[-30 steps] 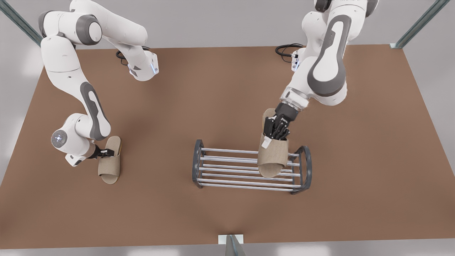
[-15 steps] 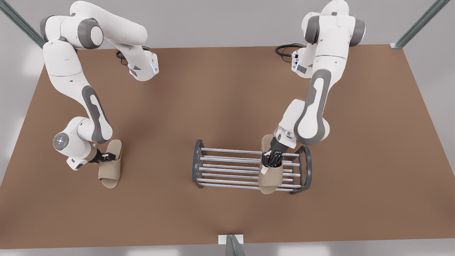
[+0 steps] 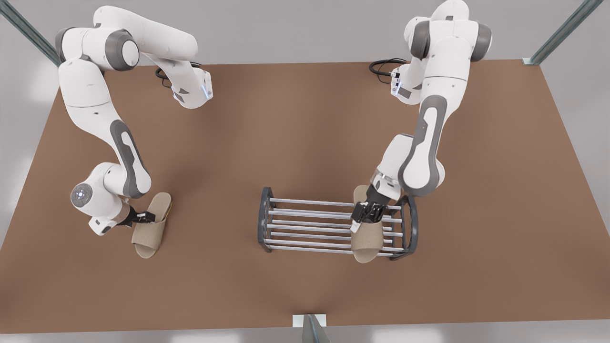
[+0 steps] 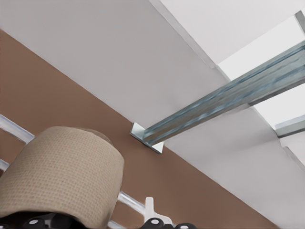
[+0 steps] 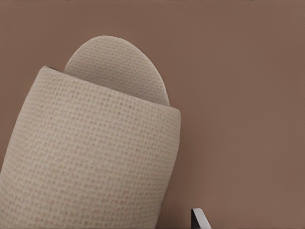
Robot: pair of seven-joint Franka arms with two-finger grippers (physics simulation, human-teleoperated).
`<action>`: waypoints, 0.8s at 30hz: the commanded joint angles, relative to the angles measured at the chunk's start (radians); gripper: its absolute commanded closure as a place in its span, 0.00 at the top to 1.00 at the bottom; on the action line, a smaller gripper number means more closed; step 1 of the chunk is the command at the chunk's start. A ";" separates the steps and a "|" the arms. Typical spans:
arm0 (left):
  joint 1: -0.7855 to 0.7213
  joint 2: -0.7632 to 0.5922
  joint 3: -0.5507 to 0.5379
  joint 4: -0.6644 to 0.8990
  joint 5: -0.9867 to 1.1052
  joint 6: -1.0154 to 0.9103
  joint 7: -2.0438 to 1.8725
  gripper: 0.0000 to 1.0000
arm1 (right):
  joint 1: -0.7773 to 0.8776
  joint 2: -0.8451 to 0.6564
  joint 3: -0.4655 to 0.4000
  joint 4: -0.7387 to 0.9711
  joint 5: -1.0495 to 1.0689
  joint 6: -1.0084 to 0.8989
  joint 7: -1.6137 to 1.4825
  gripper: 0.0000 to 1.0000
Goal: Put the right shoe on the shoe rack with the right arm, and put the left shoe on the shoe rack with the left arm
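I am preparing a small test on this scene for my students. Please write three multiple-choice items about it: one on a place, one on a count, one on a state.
1. Where is the left shoe, held by the left gripper?
A. On the shoe rack, near its end at the front view's right
B. On the bare table, far from the rack
C. On the rack's end at the front view's left

2. How many beige slippers are there?
A. One
B. Two
C. Three

3. What is the state of the right gripper?
A. Open above the rack
B. Shut on a rack bar
C. Shut on the right shoe

Answers: 1 A, the slipper lies across the bars beside that end frame. 2 B, one is on the rack and one is at the front view's left. 3 C, its fingers pinch the slipper's edge.
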 commanded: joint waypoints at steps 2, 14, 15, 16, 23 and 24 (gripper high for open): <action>0.000 -0.019 0.000 -0.020 0.006 -0.004 0.014 1.00 | 0.000 0.003 -0.001 0.005 0.003 0.000 -0.007 0.76; -0.012 -0.121 0.005 -0.116 0.008 -0.004 0.017 1.00 | 0.002 0.003 0.001 0.020 0.003 -0.010 -0.018 0.21; -0.012 -0.134 0.005 -0.129 0.009 -0.004 0.017 1.00 | 0.002 0.003 0.001 0.023 0.003 -0.016 -0.018 0.21; -0.025 -0.142 0.008 -0.140 0.011 -0.003 0.017 1.00 | 0.000 0.003 0.012 0.042 0.003 -0.041 -0.018 0.21; -0.092 -0.262 0.074 -0.246 0.028 0.010 0.014 1.00 | 0.003 -0.013 0.058 0.204 0.004 -0.334 -0.007 0.21; -0.092 -0.292 0.074 -0.248 0.026 0.010 0.009 1.00 | 0.002 -0.013 0.071 0.218 0.004 -0.357 -0.001 0.21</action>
